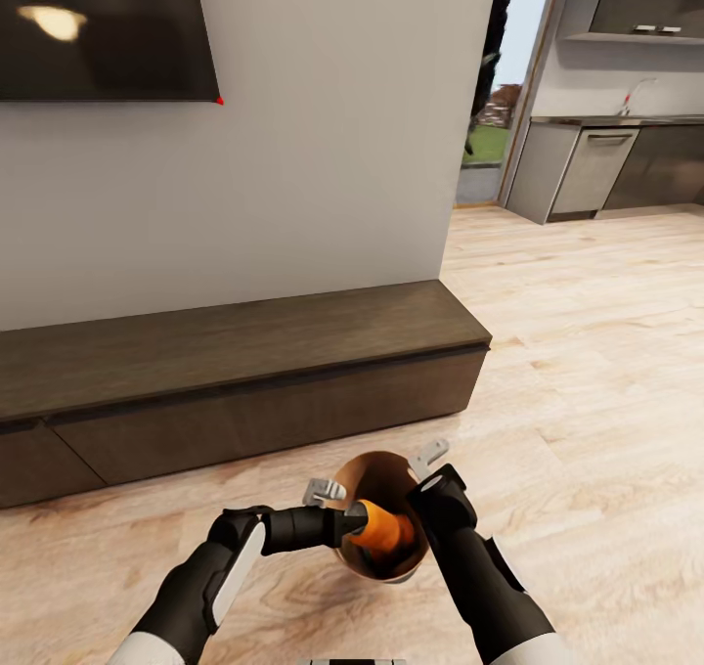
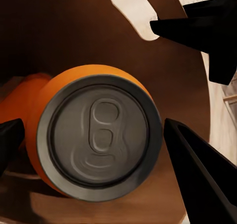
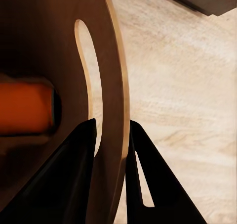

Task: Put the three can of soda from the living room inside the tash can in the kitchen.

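In the mouth of the wooden bucket (image 1: pixel 364 471), orange soda can (image 2: pixel 94 135) sits between the left gripper (image 2: pixel 94 150) fingers, spread, not visibly touching. Right gripper (image 3: pixel 111 150) pinches the bucket wall by the handle slot. Light wood floor (image 1: pixel 587 352), dark low cabinet (image 1: pixel 235 372), kitchen counter (image 1: pixel 616 119) beyond.
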Available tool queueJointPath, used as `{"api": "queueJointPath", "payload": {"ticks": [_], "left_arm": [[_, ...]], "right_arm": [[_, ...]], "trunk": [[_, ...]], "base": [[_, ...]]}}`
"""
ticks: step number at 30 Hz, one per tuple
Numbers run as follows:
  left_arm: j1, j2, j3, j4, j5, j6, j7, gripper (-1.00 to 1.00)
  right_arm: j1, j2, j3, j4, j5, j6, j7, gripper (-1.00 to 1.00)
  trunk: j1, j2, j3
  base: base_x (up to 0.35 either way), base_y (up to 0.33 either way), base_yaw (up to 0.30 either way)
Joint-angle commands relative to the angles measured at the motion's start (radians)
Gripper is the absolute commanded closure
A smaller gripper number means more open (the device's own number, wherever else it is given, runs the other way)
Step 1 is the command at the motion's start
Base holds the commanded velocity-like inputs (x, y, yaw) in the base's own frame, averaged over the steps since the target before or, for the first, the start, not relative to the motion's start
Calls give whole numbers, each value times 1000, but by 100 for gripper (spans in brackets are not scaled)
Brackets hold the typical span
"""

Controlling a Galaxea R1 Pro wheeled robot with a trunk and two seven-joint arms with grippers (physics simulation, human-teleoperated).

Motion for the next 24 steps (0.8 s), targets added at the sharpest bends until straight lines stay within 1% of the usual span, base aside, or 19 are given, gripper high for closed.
{"api": "queueJointPath", "payload": {"ticks": [1, 11, 12, 24], "left_arm": [[-1, 0, 0, 4, -11, -6, 4, 100], [-4, 0, 0, 10, -10, -21, 2, 100], [-4, 1, 0, 9, -9, -22, 1, -100], [-4, 0, 0, 6, -6, -22, 0, -100]], "right_arm": [[0, 0, 1, -21, -37, 4, 7, 100], [0, 0, 5, -21, -37, 3, 7, 100], [0, 0, 6, -21, -37, 4, 7, 100], [2, -1, 7, -21, -37, 4, 7, 100]], "trunk": [[0, 0, 0], [0, 0, 0], [0, 0, 0], [0, 0, 0]], "base": [[0, 0, 0], [0, 0, 0], [0, 0, 0], [0, 0, 0]]}}
